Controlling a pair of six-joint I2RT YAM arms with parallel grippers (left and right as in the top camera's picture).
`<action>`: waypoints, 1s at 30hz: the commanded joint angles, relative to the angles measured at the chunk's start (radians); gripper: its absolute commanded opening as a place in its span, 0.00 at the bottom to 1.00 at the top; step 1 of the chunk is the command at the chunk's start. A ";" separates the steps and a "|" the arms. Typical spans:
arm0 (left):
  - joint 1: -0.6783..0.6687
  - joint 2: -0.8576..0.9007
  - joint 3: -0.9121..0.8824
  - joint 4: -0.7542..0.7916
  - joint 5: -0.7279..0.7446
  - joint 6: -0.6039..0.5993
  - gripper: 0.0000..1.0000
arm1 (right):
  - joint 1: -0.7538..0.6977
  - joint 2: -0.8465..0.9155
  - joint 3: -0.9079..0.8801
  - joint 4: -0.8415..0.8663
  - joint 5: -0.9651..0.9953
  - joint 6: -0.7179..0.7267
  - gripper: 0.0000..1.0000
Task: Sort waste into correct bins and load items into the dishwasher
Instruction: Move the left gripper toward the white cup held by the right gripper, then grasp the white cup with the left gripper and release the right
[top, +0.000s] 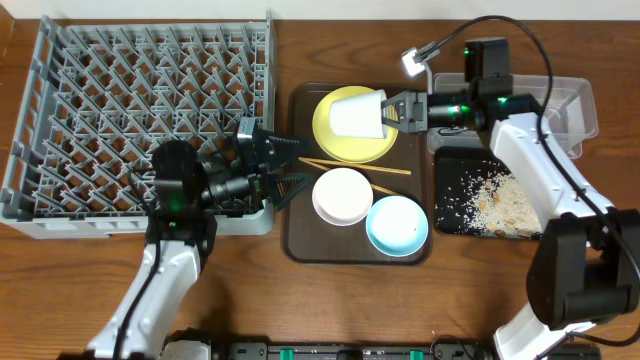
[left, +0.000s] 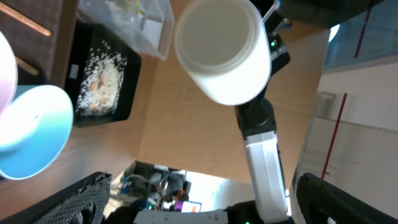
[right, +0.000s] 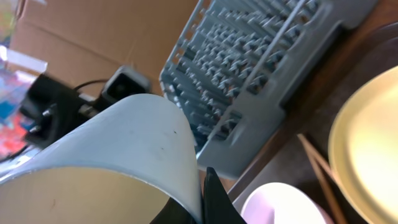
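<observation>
Right gripper (top: 388, 112) is clamping the small white cup (top: 357, 116), tipped sideways above the yellow plate (top: 342, 148). Brown serving tray (top: 300, 238) is holding that plate, chopsticks (top: 360, 167), a white bowl (top: 342, 195) and a light-blue bowl (top: 397, 225). Black tray (top: 447, 215) is carrying rice scraps (top: 500, 200). Left gripper (top: 285, 168) is hanging spread, grasping nothing, beside the dish rack (top: 140, 110).

Overhead view.
- Tabletop (top: 250, 290): mid-brown wood grain.
- Dish rack (top: 140, 110), 10 o'clock: uniform grey, criss-cross lattice of pegs.
- Serving tray (top: 300, 235), centre: dark brown.
- Plate (top: 345, 150), 12 o'clock on the serving tray: plain yellow.
- Cup (top: 357, 115): plain white.
- Chopsticks (top: 385, 169): pale tan.
- Middle bowl (top: 342, 195): white.
- Blue-rimmed bowl (top: 397, 225), 5 o'clock: light-blue rim, paler inside.
- Black tray (top: 455, 190), 3 o'clock: speckled with whitish and tan rice scraps (top: 495, 200).
- Tub (top: 575, 105), 1 o'clock: clear.
- Right arm (top: 540, 170): white shell, black joints, green lights.
</observation>
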 joint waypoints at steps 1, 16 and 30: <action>0.027 0.073 0.015 0.063 0.118 0.035 0.96 | 0.037 0.001 0.003 0.006 -0.074 0.020 0.01; 0.028 0.174 0.047 0.362 0.158 -0.076 0.96 | 0.160 0.003 0.003 0.013 -0.044 0.020 0.01; 0.027 0.174 0.047 0.362 0.158 -0.076 0.96 | 0.241 0.009 0.002 0.087 -0.022 0.073 0.01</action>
